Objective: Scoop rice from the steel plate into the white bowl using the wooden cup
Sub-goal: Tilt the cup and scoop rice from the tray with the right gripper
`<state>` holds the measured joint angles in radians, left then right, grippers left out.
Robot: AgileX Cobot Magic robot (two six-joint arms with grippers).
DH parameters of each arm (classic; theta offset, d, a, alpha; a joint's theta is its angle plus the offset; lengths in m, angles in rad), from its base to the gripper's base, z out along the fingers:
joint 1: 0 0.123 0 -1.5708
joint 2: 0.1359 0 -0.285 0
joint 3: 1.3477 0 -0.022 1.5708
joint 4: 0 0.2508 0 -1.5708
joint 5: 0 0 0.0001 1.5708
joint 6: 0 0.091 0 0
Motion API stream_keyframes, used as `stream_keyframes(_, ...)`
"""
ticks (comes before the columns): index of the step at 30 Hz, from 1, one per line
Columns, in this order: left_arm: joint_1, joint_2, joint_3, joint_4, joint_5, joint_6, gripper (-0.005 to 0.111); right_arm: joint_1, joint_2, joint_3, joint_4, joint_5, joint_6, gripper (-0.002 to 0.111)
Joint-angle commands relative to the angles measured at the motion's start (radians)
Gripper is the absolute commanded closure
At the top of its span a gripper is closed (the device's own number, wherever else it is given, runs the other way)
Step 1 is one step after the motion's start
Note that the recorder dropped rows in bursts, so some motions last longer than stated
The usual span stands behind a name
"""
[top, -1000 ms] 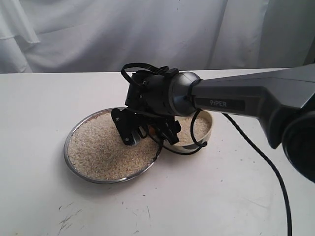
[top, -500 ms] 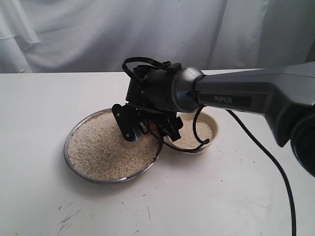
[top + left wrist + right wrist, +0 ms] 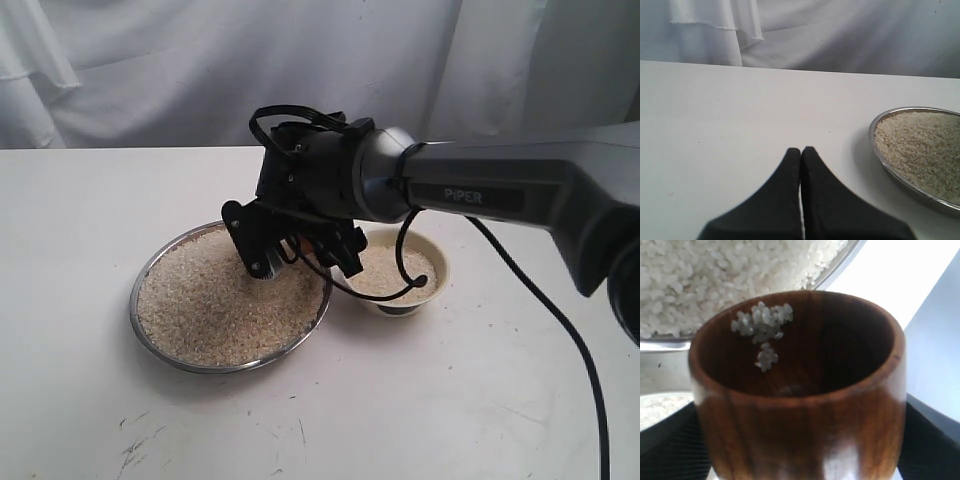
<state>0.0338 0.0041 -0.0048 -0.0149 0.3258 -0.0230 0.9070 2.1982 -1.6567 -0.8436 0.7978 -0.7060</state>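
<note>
The right gripper (image 3: 300,258) has risen a little over the steel plate (image 3: 137,318), at its edge by the white bowl, jaws clasping the wooden cup (image 3: 800,390) there. It looks light, stiff and glossy: grip mid-wall. The left gripper (image 3: 801,154), beside the plate, is pinched together.

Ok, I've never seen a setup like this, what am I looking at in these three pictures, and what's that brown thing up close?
It is a robot with two arms at a white table. The wide picture comes from a separate camera facing the table: the right arm reaches over a steel plate heaped with rice, beside a white bowl that also holds rice. The other two come from cameras on the wrists. The right one looks into a wooden cup gripped between that arm's wide-set jaws, with only a few grains stuck inside. The left one shows the other arm's jaws closed on nothing, with the plate's edge ahead.
</note>
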Motion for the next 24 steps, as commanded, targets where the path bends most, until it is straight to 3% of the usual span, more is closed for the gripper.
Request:
stream_keyframes(1,0.002,-0.004,0.005,-0.001,-0.007,-0.001,0.107,-0.001,0.006,-0.006,-0.016,-0.024,0.001,0.108)
stream_keyframes(24,0.002,-0.004,0.005,-0.001,-0.007,-0.001,0.107,0.059,0.051,-0.006,0.048,-0.064,-0.011,0.108)
